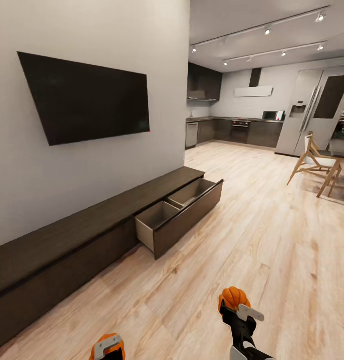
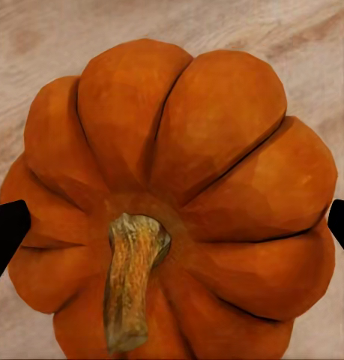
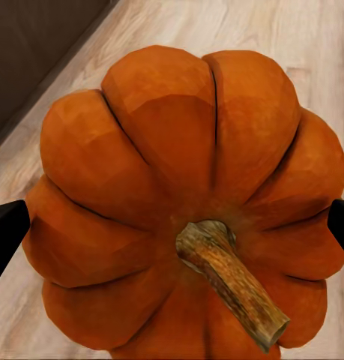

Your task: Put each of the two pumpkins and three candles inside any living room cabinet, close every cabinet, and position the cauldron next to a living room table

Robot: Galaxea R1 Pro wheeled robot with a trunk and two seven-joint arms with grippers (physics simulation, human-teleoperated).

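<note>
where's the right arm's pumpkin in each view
Head view: the pumpkin sits low, right of centre, in the right pincer.
Right wrist view: the pumpkin is central, stem toward the camera.
Left wrist view: that one is the other pumpkin.
Shared landmark: the wood floor.

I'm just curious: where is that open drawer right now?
In the head view, the open drawer juts from the far end of the cabinet along the left wall, below the television, ahead of both pumpkin-carrying arms.
</note>
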